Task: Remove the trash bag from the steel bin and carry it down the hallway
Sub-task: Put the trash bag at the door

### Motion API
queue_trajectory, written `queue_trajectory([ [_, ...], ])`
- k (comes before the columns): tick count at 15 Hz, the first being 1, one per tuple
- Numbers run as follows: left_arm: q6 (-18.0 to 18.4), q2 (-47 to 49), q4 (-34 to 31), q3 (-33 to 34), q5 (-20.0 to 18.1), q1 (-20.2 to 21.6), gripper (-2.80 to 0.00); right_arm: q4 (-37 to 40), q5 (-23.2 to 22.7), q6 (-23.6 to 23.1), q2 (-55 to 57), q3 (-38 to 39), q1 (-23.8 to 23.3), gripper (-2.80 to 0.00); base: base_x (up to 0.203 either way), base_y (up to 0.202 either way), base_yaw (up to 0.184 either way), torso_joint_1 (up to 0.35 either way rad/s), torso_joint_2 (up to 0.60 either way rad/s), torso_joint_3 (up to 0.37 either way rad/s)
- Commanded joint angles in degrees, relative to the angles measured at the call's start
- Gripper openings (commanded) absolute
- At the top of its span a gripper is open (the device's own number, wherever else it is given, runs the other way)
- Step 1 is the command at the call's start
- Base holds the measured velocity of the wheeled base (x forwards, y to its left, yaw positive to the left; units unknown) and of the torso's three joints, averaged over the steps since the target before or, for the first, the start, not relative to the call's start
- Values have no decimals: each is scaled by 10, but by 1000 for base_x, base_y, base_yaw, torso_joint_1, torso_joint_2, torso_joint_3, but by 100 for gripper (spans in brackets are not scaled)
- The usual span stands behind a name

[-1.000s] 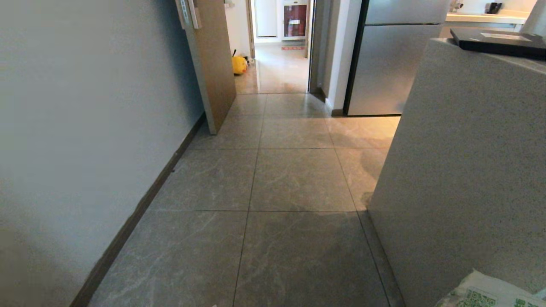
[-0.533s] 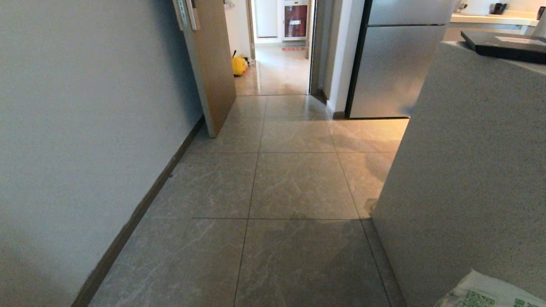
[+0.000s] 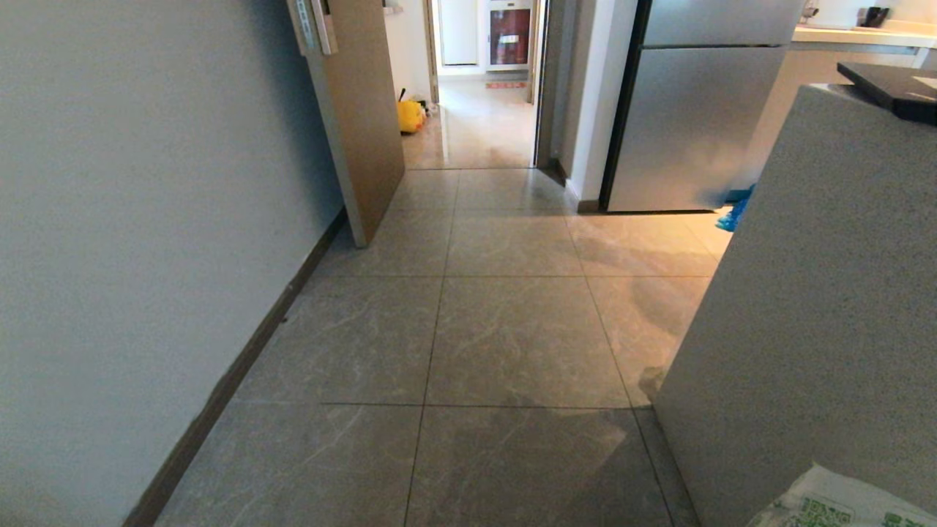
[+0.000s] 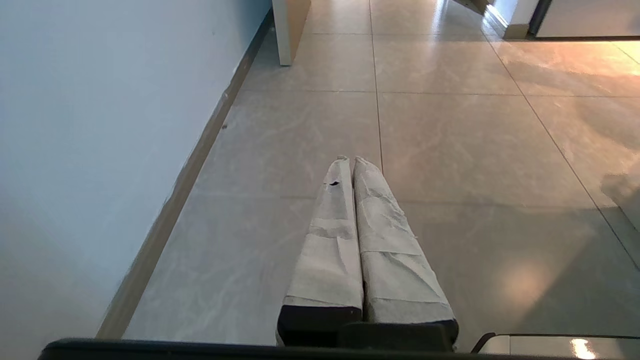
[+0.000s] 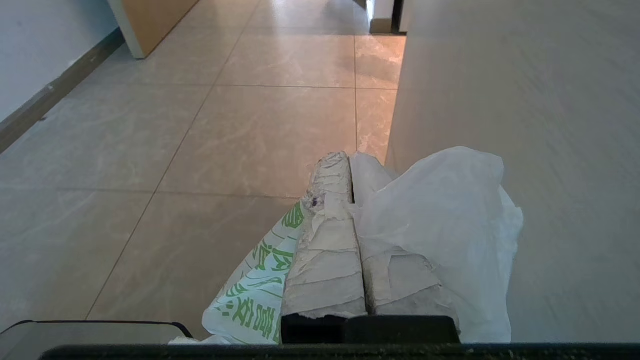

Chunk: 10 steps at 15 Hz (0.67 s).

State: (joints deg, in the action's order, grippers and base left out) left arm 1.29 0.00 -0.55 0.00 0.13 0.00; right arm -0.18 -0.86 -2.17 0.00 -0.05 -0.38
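**Two sets of fingers, one bag, a tiled hallway ahead**

Two arms are hanging low in front of me, and neither is showing in my head view. My right gripper (image 5: 350,162) is pressing its taped fingers (image 5: 327,250) fully together on the trash bag (image 5: 440,225), pinching the thin white plastic between them. The bag is bunching up over one finger and spilling down past the other, where its green printed characters are showing. A corner of the same bag (image 3: 842,501) is peeking into the bottom right of my head view, just beside the speckled grey counter (image 3: 820,293) that is standing close on my right.

My left gripper (image 4: 350,160) is holding nothing; its taped fingers (image 4: 385,235) are lying closed against each other, pointing out over the floor.

The hallway (image 3: 505,329) is stretching ahead of me, its glossy marbled tiles running between the pale wall (image 3: 146,219) with a dark baseboard on my left and the counter on my right. A wooden door (image 3: 359,110) is standing open against the left wall, and a steel fridge (image 3: 695,124) is standing beyond the counter. Something blue (image 3: 736,212) is lying at the fridge's foot. A flat black object (image 3: 889,88) is resting on the counter top. Far off, through the doorway, a yellow thing (image 3: 410,115) is sitting on the floor.
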Motion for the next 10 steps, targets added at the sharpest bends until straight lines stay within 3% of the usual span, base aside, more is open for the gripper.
queue_trajectory([
  [1,0,0,0,0,0,0,-280,0,0,0,1,0,0,-280,193,0,-2,6,3,3],
  [10,0,0,0,1,0,0,-280,-1,0,0,1,0,0,-280,192,0,1,2,3,4],
])
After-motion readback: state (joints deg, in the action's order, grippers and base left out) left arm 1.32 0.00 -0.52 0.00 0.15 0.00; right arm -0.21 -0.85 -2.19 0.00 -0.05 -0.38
